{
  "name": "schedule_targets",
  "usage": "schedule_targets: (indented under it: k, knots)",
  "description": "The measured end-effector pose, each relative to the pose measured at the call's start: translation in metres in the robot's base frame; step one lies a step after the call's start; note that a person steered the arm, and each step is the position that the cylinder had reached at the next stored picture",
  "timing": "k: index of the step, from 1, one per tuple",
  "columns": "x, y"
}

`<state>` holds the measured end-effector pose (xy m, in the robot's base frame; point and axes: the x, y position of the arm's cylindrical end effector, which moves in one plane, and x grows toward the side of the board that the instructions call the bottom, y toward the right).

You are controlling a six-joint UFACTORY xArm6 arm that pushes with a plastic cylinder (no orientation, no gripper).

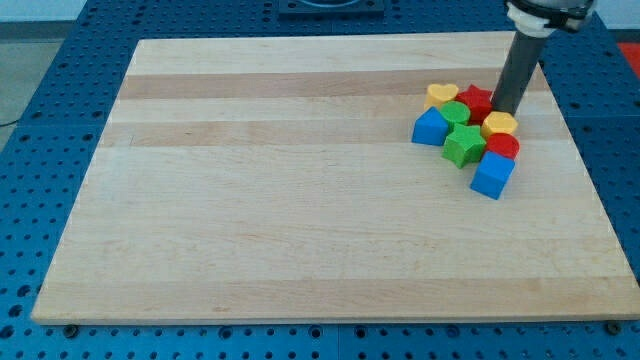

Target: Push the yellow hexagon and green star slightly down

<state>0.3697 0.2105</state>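
The yellow hexagon (499,124) sits at the right side of a tight cluster of blocks in the view's upper right. The green star (463,146) lies just to its lower left, in the middle of the cluster. My tip (499,112) rests at the hexagon's top edge, right beside the red star (477,101); it looks to be touching the hexagon. The dark rod rises from there toward the view's top right.
In the same cluster are a yellow heart (441,95), a small green block (456,112), a blue block (431,127) at the left, a red block (502,146) under the hexagon and a blue cube (492,174) at the bottom. The wooden board (300,200) lies on a blue perforated table.
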Motion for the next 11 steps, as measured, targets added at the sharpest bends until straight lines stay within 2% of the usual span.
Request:
schedule_targets:
  k: [1,2,3,4,5,7,9,11]
  knots:
    - [0.003,-0.020]
    - [-0.009,0.001]
    - [-0.010,0.061]
    - [0.019,0.091]
    - [0.048,0.082]
    - [0.019,0.006]
    - [0.029,-0.042]
    - [0.018,-0.090]
